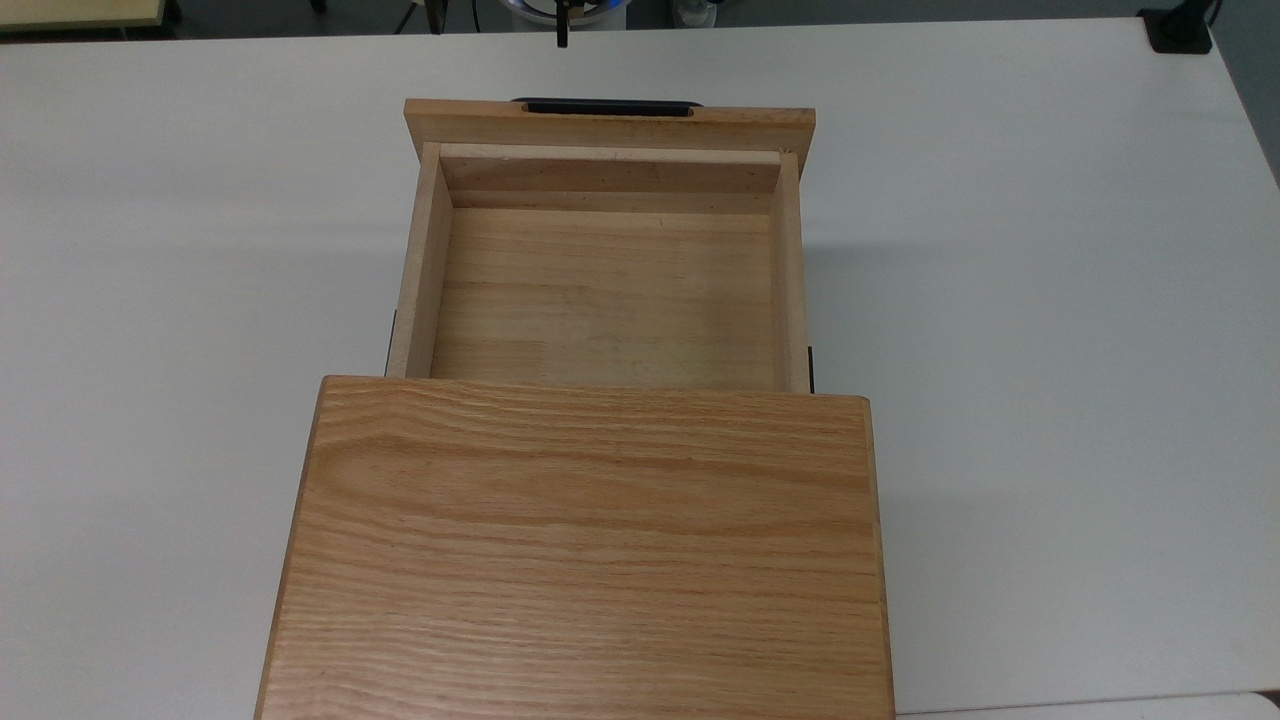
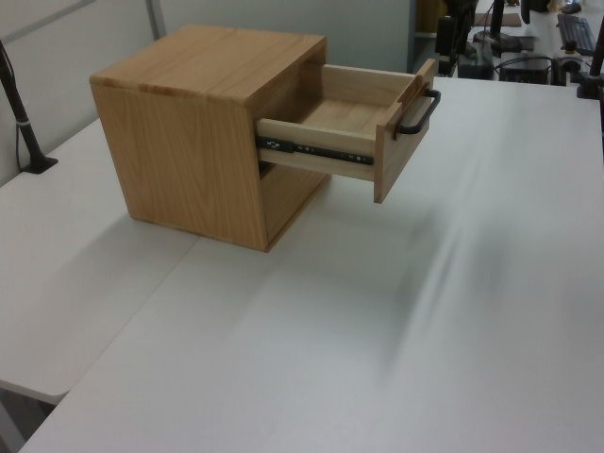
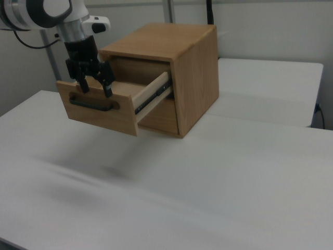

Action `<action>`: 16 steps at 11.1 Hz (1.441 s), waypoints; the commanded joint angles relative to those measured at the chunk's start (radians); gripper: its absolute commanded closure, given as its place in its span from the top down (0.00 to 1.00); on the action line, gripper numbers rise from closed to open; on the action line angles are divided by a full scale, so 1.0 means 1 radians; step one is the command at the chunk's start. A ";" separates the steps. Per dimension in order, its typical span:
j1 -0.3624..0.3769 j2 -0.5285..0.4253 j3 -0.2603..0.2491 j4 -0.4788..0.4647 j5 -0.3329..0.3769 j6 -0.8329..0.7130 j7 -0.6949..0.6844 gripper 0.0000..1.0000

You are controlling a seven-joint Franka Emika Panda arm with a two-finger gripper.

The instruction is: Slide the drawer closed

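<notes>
A light oak cabinet stands on the white table, with its drawer pulled far out and nothing inside it. A black bar handle runs along the drawer front. In the right view my gripper hangs open in front of the drawer front, its dark fingers just above the handle. The top view has one dark fingertip at the table's far edge, apart from the drawer front. The left view gives the drawer with its black slide rail exposed.
A black clamp base sits at the top view's upper right corner. In the left view a black pole rises at the table's left side behind the cabinet. Bare white table surrounds the cabinet.
</notes>
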 commanded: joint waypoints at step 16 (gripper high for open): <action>0.019 -0.011 -0.029 -0.001 0.005 -0.026 -0.179 1.00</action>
